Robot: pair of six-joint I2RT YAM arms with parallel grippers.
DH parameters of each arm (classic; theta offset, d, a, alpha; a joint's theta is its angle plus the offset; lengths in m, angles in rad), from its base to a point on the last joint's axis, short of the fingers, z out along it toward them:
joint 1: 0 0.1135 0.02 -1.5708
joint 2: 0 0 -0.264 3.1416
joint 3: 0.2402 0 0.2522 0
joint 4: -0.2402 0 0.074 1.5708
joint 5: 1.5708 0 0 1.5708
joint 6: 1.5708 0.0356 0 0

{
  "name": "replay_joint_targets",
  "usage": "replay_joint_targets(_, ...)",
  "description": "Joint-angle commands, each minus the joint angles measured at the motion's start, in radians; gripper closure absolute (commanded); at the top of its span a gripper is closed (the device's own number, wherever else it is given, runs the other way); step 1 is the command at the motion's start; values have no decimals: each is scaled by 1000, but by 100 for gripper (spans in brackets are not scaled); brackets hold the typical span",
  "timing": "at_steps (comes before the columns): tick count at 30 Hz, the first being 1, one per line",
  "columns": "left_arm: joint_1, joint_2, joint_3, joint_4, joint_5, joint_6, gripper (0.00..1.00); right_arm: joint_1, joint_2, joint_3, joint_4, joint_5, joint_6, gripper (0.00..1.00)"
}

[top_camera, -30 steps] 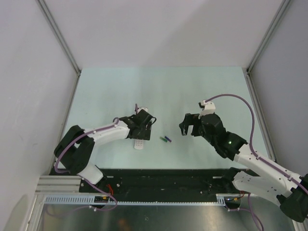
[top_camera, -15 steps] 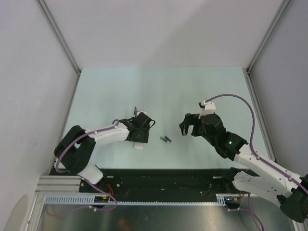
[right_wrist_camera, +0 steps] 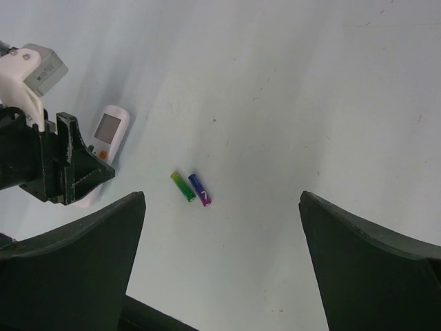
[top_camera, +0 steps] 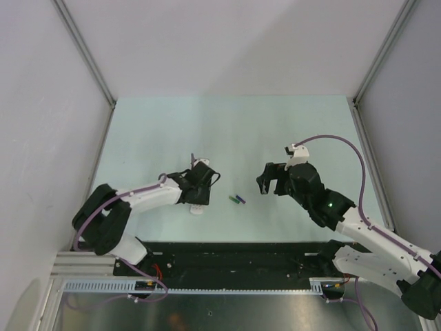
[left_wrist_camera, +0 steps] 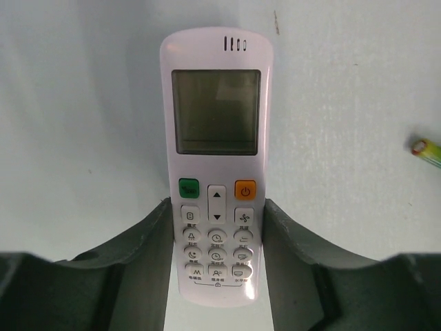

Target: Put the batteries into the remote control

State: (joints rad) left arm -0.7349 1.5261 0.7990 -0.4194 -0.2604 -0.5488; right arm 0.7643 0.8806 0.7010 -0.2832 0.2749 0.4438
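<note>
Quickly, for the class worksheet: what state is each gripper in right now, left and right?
Left gripper: closed against both sides of the remote control, which lies face up.
Right gripper: open, holding nothing.

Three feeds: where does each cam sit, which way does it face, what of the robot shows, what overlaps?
Top external: above and behind the bases, looking down on the table; both arms, left gripper at the remote control, right gripper open.
Left wrist: on that wrist, looking down along its fingers, which flank the remote control's button end.
Right wrist: on that wrist, looking down-left at the batteries; its wide fingers frame them.
Shared: remote control in all three.
</note>
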Motion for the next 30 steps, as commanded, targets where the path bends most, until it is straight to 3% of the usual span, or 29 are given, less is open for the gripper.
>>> replay_joint_targets(1,-4,-165,5,24,6,1,100,4,-42,6,32,-16,13,0)
replay_joint_targets(5,-6,-351,49,39,42,33,100,4,-40,37,36,-19,24,1)
replay_joint_targets(11,-6,-529,23,287,401,72,100,-32,-89,63,116,-89,44,5)
replay_joint_targets(14,-4,-579,-52,479,562,52,100,-176,-107,109,122,-357,70,3)
replay_joint_targets(15,-6,-616,-102,537,608,41,100,-225,-115,112,130,-511,122,3)
replay_joint_targets(18,-6,-655,-180,740,713,-13,100,-356,-132,112,159,-734,206,0)
replay_joint_targets(20,-6,-661,-202,835,766,-36,100,-381,-149,111,179,-784,217,0)
replay_joint_targets(26,-6,-653,-222,956,874,-63,100,-326,-206,106,245,-824,240,0)
replay_joint_targets(30,-6,-618,-201,970,900,-77,100,-203,-195,106,269,-758,223,0)
